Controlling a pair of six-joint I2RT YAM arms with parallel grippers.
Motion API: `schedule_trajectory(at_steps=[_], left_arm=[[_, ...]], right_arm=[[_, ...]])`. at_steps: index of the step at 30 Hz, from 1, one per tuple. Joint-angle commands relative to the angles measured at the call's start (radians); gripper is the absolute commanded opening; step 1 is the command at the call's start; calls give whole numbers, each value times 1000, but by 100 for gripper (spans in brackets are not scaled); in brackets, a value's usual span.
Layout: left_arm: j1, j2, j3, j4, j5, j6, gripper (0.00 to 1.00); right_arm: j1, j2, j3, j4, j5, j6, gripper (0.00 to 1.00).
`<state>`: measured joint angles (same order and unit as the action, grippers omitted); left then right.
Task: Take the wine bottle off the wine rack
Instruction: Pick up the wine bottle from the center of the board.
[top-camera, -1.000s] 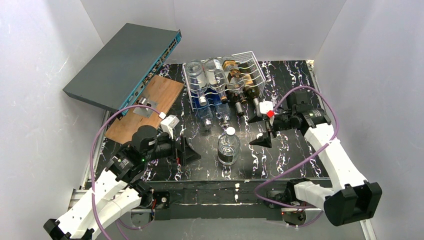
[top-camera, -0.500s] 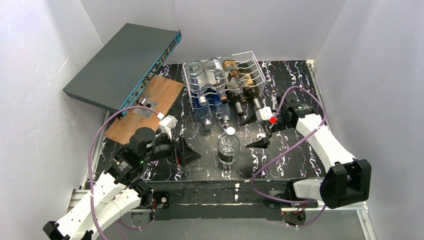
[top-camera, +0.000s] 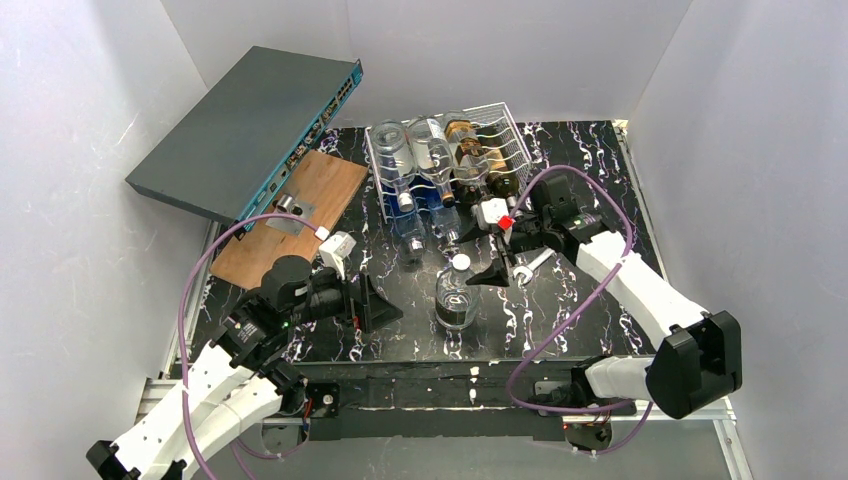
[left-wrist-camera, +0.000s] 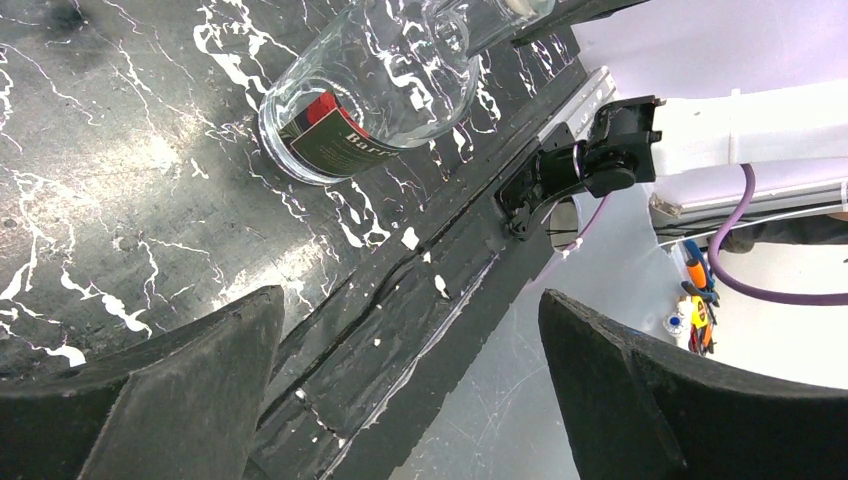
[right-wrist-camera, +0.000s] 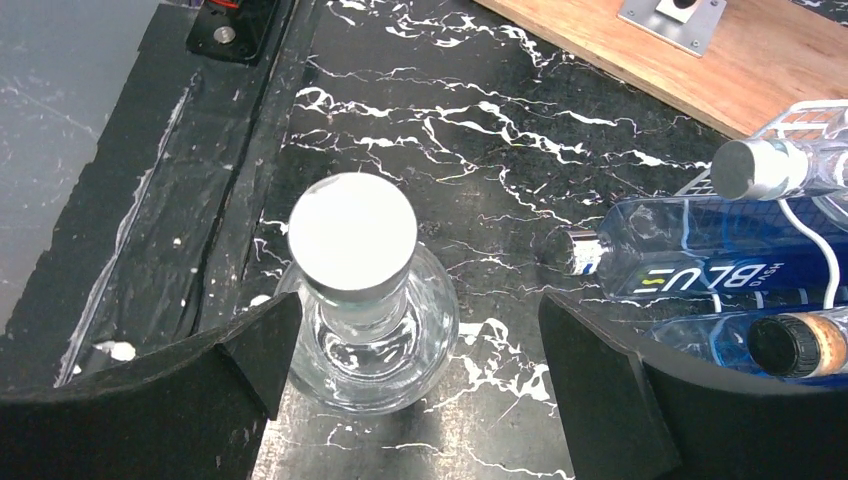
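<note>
Wine rack (top-camera: 497, 118): white wire, far middle of the table, with bottles lying in its cradles, necks toward the near side.
Wine bottle (top-camera: 506, 182): dark, lying at the rack's right side. Its neck end is hidden behind the right arm.
Right gripper (top-camera: 508, 258): fingers spread wide, gripping nothing. It sits just near of the rack, above and right of a standing clear bottle (top-camera: 457, 295).
Left gripper (top-camera: 372, 303): fingers spread wide, gripping nothing, left of the clear bottle and apart from it.

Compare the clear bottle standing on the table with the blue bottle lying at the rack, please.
Pose: the clear bottle stands upright on the table; the blue bottle lies on its side.
Colour: the clear bottle is colourless; the blue bottle is tinted blue, with white letters.
Top: the clear bottle has a wide white cap; the blue bottle has a narrow silver one.
Both are see-through and closed.
</note>
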<state>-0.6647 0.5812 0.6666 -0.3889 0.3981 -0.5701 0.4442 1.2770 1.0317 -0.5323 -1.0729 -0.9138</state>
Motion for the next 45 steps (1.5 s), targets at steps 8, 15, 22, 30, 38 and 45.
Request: schedule_trajectory(at_steps=[8, 15, 22, 30, 38, 45], left_arm=[[-12, 36, -9, 44, -18, -14, 98], [-22, 41, -10, 50, -25, -17, 98], [-29, 55, -7, 59, -26, -18, 98], [-33, 57, -8, 62, -29, -17, 98], [-39, 61, -5, 64, -33, -19, 98], [-40, 44, -11, 62, -34, -19, 98]], right_arm=[[69, -7, -53, 202, 4, 211, 90], [87, -1, -45, 199, -10, 202, 83], [97, 5, -44, 190, -8, 186, 75], [98, -1, -32, 136, -22, 128, 62], [95, -7, -7, 90, -48, 100, 25], [37, -54, 36, 23, -81, 99, 10]])
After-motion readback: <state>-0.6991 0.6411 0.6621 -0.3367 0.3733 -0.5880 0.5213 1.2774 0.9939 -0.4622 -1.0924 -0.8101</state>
